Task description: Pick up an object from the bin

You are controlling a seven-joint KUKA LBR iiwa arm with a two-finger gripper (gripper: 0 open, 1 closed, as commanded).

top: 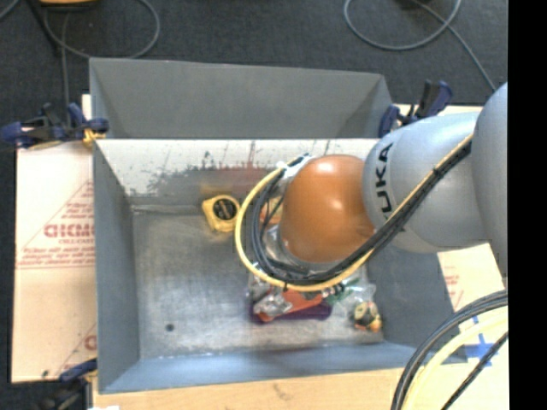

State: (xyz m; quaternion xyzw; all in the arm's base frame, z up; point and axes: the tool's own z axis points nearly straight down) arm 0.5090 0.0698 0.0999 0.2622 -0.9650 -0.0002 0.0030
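Dark carpet surrounds the grey bin (pixel 111 254), whose floor is mostly bare. From the right, the silver arm (pixel 427 186) reaches over the rim and bends steeply down into the bin's middle. Its orange cover (pixel 325 207) faces the camera, and black and yellow cables (pixel 248 229) loop around the cover's left side. Beneath the cover, the gripper (pixel 267 300) sits low over the near part of the floor, directly above a purple thing (pixel 299 313) lying flat there. Whether the gripper is released or clenched cannot be told. A yellow tape measure lies well apart by the far wall, and a small yellow-and-black toy (pixel 367 318) rests just right of the purple thing.
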